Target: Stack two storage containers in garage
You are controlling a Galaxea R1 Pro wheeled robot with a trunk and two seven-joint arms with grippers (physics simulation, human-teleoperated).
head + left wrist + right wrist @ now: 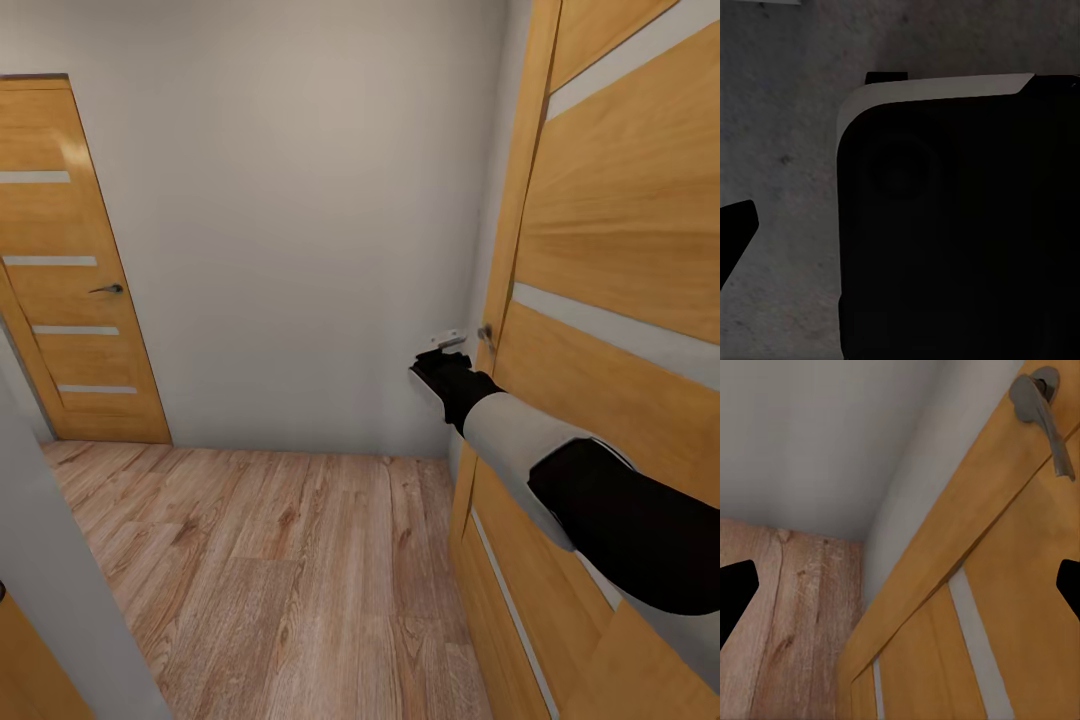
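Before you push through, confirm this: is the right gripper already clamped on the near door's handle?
No. In the right wrist view the handle sits apart from the open right gripper, whose fingertips frame plank floor, a bit of wall and the near door.

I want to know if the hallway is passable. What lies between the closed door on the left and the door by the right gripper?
In the head view, just bare pale wall and wood-plank floor separate the closed door from the near door beside the right gripper.

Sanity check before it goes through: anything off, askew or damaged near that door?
Nothing stands out. The right tool is raised by the near door's handle; door, far door and plank floor look intact, nothing spilled.
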